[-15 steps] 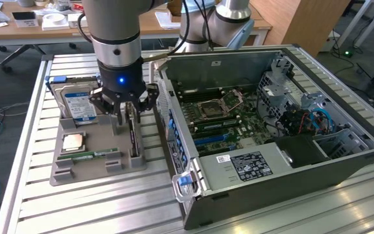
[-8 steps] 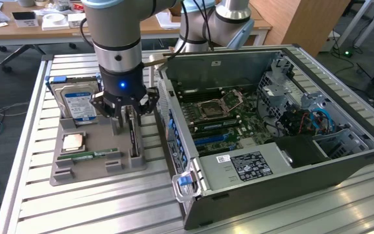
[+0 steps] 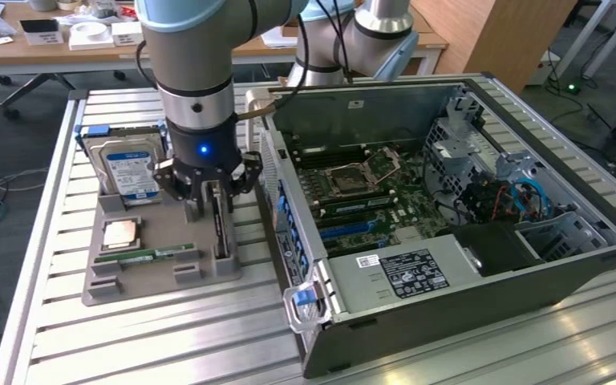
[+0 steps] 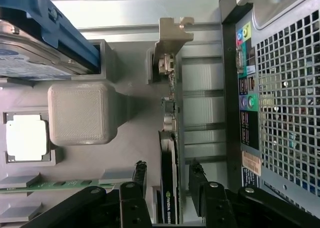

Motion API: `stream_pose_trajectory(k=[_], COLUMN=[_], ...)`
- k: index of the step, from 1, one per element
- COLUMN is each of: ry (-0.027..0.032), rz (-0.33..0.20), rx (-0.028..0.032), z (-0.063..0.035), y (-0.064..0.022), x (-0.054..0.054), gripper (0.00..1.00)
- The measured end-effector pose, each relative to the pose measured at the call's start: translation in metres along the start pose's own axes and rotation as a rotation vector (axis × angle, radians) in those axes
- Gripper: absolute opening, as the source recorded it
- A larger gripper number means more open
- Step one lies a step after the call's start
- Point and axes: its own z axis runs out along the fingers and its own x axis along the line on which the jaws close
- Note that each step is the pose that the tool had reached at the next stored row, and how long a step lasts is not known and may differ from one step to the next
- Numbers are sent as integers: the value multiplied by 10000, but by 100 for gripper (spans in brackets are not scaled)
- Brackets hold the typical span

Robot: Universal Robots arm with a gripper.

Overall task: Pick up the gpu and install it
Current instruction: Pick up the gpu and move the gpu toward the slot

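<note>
The gpu (image 3: 220,231) stands on its edge in a slot of the grey holder tray (image 3: 158,282), close to the computer case. From the wrist, the gpu (image 4: 168,153) is a thin black and green edge with its silvery bracket (image 4: 172,40) at the far end. My gripper (image 3: 218,196) hangs straight down over the card. My gripper (image 4: 168,172) straddles the card, one black finger (image 4: 140,174) on each side. A small gap shows between each finger and the card, so the gripper is open and holds nothing.
On the same tray are a blue-labelled hard drive (image 3: 131,172), a CPU (image 3: 122,233) and a green RAM stick (image 3: 150,257). The open computer case (image 3: 565,265) lies at the exterior view's right, motherboard (image 3: 367,196) exposed; its rear panel (image 4: 280,102) is close beside the gpu.
</note>
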Motion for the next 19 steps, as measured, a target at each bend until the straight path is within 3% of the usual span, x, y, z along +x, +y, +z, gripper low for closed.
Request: stream_pose_trajectory(k=[9, 19], ry=[3, 4], rz=[0, 1], rx=[0, 0], z=[119, 127], y=[-3, 22], x=[2, 5], gripper=[47, 47])
